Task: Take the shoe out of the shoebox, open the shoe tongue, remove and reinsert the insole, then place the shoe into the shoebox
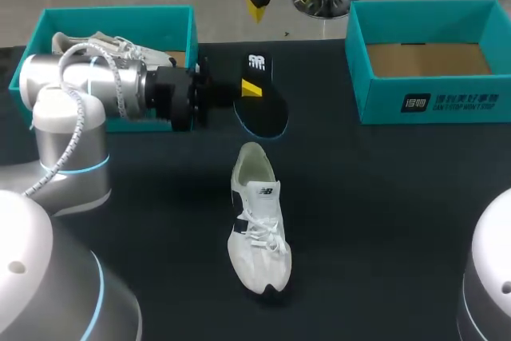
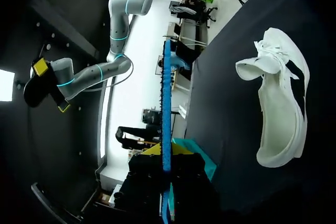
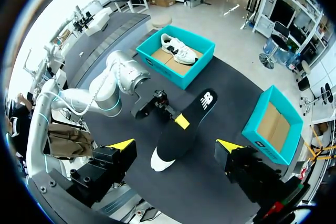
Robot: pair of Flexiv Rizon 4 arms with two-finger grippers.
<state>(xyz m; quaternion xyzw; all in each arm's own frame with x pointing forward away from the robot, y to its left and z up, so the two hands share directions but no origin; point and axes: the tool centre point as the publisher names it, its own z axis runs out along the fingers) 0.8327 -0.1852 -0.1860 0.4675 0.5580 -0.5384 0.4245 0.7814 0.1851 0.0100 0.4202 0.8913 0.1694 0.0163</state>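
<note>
With my left claw clamped on the flat black foam insole over the far worktop and my right claw apart overhead, I'd feed it toe-first into the white lace-up shoe nearer me.

Behind shoe: insole, between left shoebox, right shoebox.

There are two shoes, two shoeboxes and one insole.

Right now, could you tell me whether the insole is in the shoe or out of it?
Out of it. The left gripper is shut on the insole, holding it apart from the shoe, which lies on the table.
</note>
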